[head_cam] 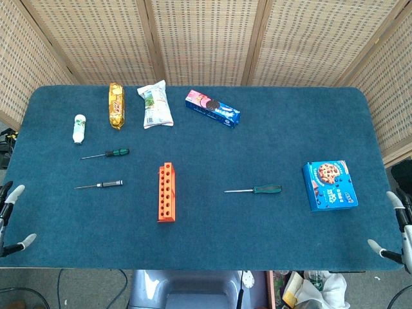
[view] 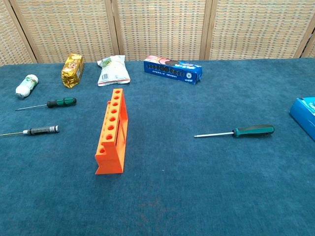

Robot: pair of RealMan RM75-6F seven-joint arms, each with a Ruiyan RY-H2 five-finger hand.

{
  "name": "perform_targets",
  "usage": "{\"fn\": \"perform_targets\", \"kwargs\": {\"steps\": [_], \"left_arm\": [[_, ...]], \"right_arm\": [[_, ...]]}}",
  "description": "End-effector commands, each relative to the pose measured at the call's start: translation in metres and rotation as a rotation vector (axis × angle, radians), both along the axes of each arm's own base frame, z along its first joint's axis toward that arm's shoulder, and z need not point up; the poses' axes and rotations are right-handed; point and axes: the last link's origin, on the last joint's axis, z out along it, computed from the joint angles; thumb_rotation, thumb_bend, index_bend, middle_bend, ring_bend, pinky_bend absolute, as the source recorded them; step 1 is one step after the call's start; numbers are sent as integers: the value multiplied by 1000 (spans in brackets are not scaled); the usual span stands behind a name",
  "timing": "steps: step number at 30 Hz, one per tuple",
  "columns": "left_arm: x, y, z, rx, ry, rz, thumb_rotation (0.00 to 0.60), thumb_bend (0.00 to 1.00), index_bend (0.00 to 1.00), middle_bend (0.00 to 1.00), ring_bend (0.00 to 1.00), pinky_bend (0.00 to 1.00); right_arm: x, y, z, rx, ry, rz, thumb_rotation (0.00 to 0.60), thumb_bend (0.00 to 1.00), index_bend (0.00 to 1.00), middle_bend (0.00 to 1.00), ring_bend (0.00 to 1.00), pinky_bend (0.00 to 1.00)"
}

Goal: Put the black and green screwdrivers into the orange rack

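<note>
Rack (head_cam: pixel 166 192) sits between screwdrivers (head_cam: pixel 105 154) (two left, one right).

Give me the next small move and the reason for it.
Probably reach the left hand toward the black-and-green-handled screwdriver left of the orange plastic rack. Both hands sit empty at the table's near corners, and all rack holes look unfilled.

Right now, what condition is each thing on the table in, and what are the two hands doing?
Orange rack: upright, holes empty.
Green screwdriver right of rack: lying flat, untouched.
Green and black screwdriver left of rack: lying flat.
Black screwdriver: lying flat.
Blue cookie box: closed, flat.
Long cookie pack: sealed.
White bottle: on its side.
Left hand: open, empty.
Right hand: open, empty.
</note>
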Motion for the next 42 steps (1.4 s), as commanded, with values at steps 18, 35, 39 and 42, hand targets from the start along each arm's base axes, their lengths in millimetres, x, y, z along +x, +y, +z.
{"fn": "perform_targets", "kwargs": {"steps": [18,35,39,42], "left_arm": [[61,161,-84,-184,-8,9,600,119,323,0,0,0],[58,193,-137,-255,20,184,600,256,441,0,0,0],[53,196,-143,-263,33,209,600,271,445,0,0,0],[50,196,-150,-275,45,222,600,277,467,0,0,0]], "right_arm": [[-11,-10,7,16,-67,-39,600,0,0,0,0,0],[-16,-17,3,45,-85,-61,600,0,0,0,0,0],[-17,-18,2,52,-86,-66,600,0,0,0,0,0],[-17,-19,1,54,-86,-70,600,0,0,0,0,0]]}}
